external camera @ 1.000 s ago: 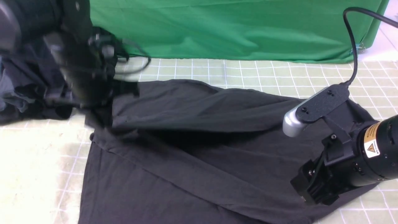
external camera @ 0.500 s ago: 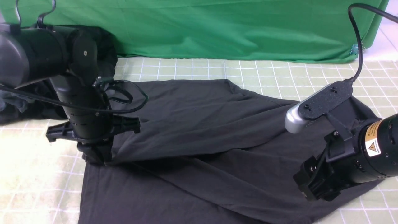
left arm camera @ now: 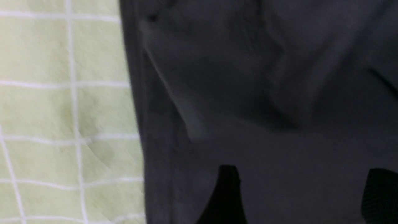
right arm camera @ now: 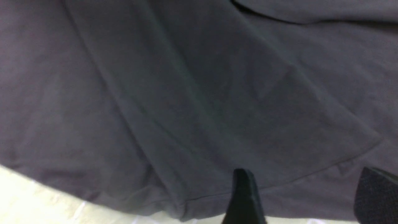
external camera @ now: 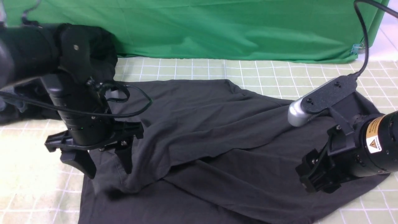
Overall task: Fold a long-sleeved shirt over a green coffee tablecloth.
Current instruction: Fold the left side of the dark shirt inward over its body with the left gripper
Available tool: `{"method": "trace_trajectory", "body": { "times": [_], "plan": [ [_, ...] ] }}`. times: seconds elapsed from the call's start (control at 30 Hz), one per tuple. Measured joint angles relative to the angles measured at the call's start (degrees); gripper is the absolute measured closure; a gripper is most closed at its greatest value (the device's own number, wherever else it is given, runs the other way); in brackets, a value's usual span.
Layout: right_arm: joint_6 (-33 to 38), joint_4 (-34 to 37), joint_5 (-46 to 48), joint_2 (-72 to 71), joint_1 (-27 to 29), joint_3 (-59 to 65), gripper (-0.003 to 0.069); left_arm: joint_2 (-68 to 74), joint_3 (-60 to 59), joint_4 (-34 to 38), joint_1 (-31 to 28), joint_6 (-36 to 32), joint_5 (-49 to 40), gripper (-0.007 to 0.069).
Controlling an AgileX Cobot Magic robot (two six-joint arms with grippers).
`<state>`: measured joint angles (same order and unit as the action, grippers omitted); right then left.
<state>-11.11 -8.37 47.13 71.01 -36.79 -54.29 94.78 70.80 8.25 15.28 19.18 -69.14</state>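
Observation:
The long-sleeved shirt (external camera: 217, 140) is dark charcoal and lies spread on the green coffee tablecloth (external camera: 279, 74), with one layer folded over toward the front left in loose creases. My left gripper (external camera: 104, 166) hangs just above that folded layer near the shirt's left edge, open, with nothing between its fingers (external camera: 79, 163). The left wrist view shows the left gripper (left arm camera: 303, 193) over shirt fabric (left arm camera: 248, 77) beside the checked tablecloth (left arm camera: 62, 109). My right gripper (right arm camera: 306, 193) is open and empty over the shirt's (right arm camera: 186, 93) right front edge.
A plain bright green cloth (external camera: 217, 28) hangs along the back. A heap of blacker clothing (external camera: 12, 112) lies at the far left behind my left arm. The right wrist camera's cable (external camera: 362, 46) loops up at the right. Bare tablecloth (right arm camera: 31, 202) shows past the shirt's hem.
My left gripper came down toward the front with the shirt layer, opened and let it go; the fabric now lies slack on the shirt. The right arm barely shifted.

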Motion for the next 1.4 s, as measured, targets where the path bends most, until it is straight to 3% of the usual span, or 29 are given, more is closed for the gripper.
{"method": "trace_trajectory", "body": {
  "times": [0.17,0.33,0.43,0.53,0.7,0.97,1.07,1.2,1.23,1.3,1.4],
  "plan": [
    [0.1,-0.68,1.42,0.0,5.06,-2.17,0.0214,-7.81,-3.38,-1.55,2.97,-0.07,0.25,0.0097],
    [0.35,-0.87,1.92,0.0,8.42,-3.06,0.0214,-9.77,-5.44,-13.58,2.81,5.5,7.88,0.0113],
    [0.69,-0.87,1.92,0.0,8.63,-3.06,0.0214,-7.86,-5.51,-15.34,1.29,6.19,12.58,0.0118],
    [1.49,-0.67,1.92,0.0,8.63,-3.06,0.0214,-2.62,-5.51,-15.83,-0.5,2.95,20.45,0.0118],
    [1.67,-0.62,2.28,0.0,8.63,-3.06,0.0214,5.09,-5.61,-15.29,-0.56,-5.16,24.34,0.0118],
    [1.78,-0.62,2.92,0.0,8.63,-3.06,0.0214,11.06,-5.61,-16.79,-0.56,-5.63,24.16,0.0125],
    [1.78,-0.62,3.23,0.0,8.63,-3.06,0.0214,11.31,-5.44,-15.56,-0.56,-5.57,23.5,0.0215],
    [1.78,-0.62,3.33,0.0,8.63,-3.06,0.0214,11.25,-5.44,-14.87,-0.56,-6.2,21.54,0.0498],
    [1.78,-0.62,3.33,0.0,8.63,-3.06,0.0214,11.13,-5.44,-15.13,-0.56,-6.2,21.24,0.0539],
    [1.78,-0.62,3.36,0.0,8.63,-3.06,0.0214,10.58,-5.49,-15.8,-0.56,-6.2,20.21,0.058],
    [1.78,-0.62,3.36,0.0,8.63,-3.06,0.0214,8.86,-5.55,-16.7,-0.56,-5.9,18.11,0.0585]
  ]
}}
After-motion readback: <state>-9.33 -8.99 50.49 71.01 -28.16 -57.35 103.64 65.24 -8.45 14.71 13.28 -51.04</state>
